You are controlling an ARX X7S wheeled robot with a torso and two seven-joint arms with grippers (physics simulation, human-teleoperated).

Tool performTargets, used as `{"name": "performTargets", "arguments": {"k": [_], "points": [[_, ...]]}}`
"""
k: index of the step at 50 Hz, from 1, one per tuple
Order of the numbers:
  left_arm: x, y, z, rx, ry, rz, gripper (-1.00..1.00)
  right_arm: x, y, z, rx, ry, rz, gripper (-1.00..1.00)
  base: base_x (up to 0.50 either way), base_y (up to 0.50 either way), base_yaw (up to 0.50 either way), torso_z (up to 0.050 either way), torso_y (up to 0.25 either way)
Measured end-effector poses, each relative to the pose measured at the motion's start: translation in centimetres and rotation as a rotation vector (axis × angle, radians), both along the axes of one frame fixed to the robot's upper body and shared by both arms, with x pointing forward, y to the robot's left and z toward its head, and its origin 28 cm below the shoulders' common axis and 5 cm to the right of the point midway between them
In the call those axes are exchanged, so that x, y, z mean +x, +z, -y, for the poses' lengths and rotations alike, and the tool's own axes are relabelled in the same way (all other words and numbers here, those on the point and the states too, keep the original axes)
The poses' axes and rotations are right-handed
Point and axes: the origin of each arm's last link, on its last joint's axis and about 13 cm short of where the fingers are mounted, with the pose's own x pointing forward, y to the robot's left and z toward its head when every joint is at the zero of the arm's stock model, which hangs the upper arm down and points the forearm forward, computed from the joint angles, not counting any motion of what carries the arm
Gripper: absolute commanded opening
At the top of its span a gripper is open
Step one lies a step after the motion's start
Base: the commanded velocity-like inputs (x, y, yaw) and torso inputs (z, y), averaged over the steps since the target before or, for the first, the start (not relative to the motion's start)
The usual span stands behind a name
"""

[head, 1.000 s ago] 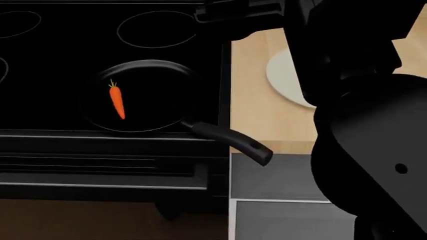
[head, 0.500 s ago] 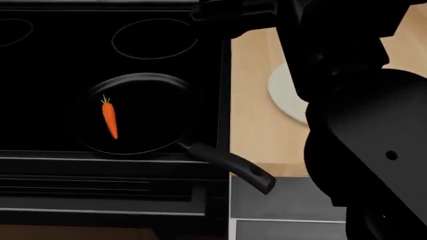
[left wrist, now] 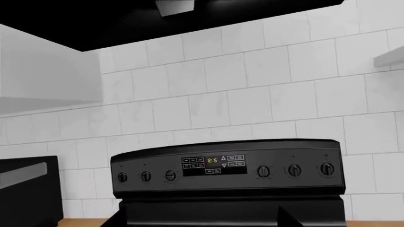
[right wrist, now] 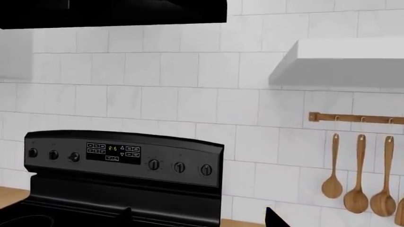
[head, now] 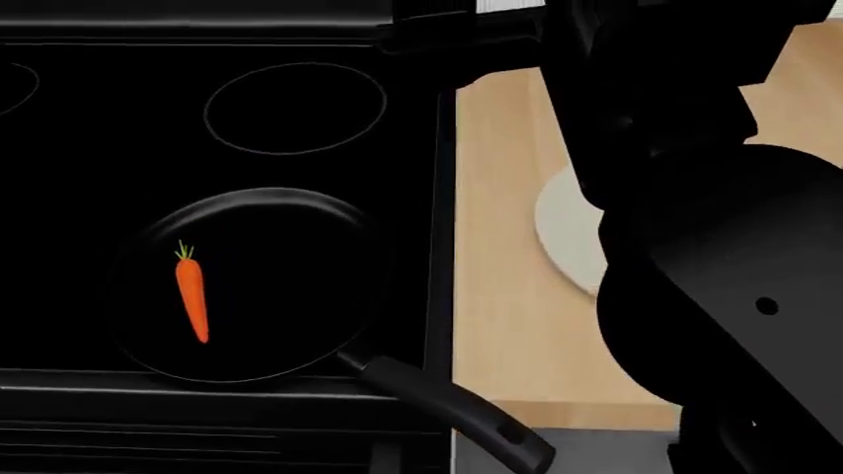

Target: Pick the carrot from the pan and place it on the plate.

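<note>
Slim bright orange carrot [head: 192,302] with a short green leafy top, lying loose inside the round shallow black frying pan [head: 283,212], left of the pan's centre, tip toward six o'clock, greens toward twelve. Touched by nothing. Long black handle running out toward five o'clock, over the stove's front edge. Plain round off-white plate [head: 567,242] at three o'clock from the pan, on the pale wooden worktop [head: 507,296], half hidden behind the dark bulk of the right arm [head: 712,286].

Jaws of both arms: cannot tell how far open or what, if anything, is held. Both wrist views aimed at the white tiled wall and the black stove control panel [left wrist: 227,168], with only dark slivers at the frame edge.

Step in hand, judged: reach not yet begun in earnest. Best done by coming down over the carrot's thicker middle, jaws closing across its width rather than along its length, clear of the pan rim; then lifting straight before crossing toward three o'clock.

Count: one carrot, one pan, one plate, one full burner ring showing, three wooden spoons [right wrist: 356,177] hanging on the wall rail.
</note>
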Motion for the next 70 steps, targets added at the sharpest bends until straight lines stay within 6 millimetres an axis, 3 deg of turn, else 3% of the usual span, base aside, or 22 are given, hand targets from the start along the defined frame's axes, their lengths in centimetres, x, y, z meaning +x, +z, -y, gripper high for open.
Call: {"name": "performTargets", "arguments": {"k": [53,70], "points": [[0.0,-0.1,0.09,-0.001,0.001,-0.003,1.0,0.26,-0.48,0.15,0.008,0.012,-0.021,1.0,0.27,0.0,0.0,0.0,0.0],[-0.06,-0.36,-0.21,-0.017,-0.004,-0.01,1.0,0.44,-0.75,0.04,0.008,0.014,-0.038,1.0,0.0,0.0,0.0,0.0,0.0]]}}
